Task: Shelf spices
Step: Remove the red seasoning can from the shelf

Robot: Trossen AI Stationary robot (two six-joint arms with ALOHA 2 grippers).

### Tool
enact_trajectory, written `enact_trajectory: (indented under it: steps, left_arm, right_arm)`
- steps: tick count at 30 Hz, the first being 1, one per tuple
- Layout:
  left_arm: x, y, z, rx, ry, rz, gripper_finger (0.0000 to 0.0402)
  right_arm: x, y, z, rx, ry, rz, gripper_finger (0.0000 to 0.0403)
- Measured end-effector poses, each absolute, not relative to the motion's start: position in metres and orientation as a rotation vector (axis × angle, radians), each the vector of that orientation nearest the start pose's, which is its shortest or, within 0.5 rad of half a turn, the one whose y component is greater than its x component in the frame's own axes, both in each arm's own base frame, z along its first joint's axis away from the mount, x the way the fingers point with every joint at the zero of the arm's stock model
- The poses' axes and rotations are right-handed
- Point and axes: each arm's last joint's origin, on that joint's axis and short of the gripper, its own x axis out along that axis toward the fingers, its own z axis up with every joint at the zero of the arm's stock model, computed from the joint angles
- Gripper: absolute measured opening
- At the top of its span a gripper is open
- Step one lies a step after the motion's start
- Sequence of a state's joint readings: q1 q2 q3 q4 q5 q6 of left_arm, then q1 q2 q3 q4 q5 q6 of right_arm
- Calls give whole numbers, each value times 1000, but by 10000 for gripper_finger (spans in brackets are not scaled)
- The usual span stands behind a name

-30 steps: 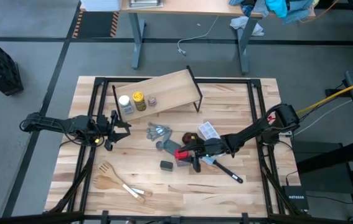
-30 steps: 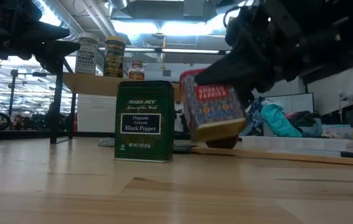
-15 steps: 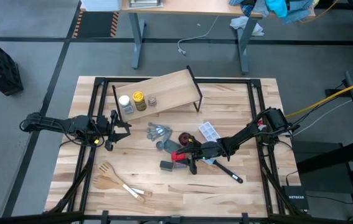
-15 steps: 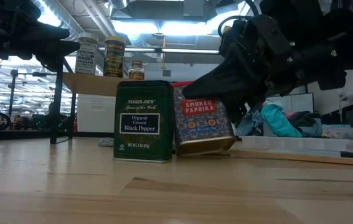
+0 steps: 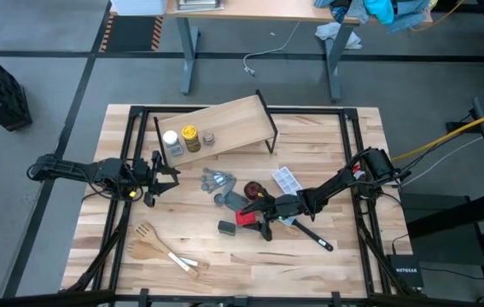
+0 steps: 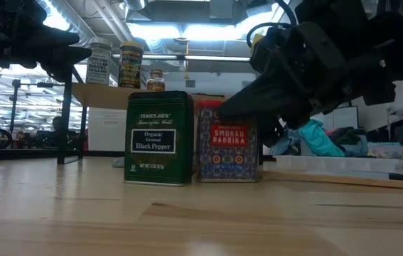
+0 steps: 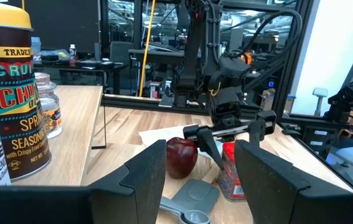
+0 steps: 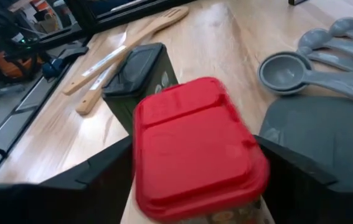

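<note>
The red square tin with a red lid (image 5: 244,217) stands upright on the wooden tabletop (image 5: 327,264), just beside the dark green square pepper tin (image 6: 158,138) — the right pincer (image 8: 192,174) straddles it, fingers apart on either side, though whether they touch it I cannot tell. The white-capped jar (image 5: 171,140), yellow-capped jar (image 5: 190,135) and tiny grey-brown jar (image 5: 209,136) stand on the light-wood shelf with black legs (image 5: 233,119). The left pincer (image 5: 158,179) hangs near the shelf's end, fingers apart, holding nothing — grey measuring spoons (image 5: 218,179) lie nearby
</note>
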State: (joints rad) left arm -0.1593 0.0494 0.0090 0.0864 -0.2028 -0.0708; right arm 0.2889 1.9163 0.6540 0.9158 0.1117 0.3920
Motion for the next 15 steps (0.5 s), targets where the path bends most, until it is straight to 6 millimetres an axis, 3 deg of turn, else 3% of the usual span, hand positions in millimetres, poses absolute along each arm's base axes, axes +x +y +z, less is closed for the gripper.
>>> enact_trajectory:
  steps: [15]
  left_arm:
    - [99,-10,171,-79,-47,41,182]
  right_arm:
    - [319,94,115,342,333,202,305]
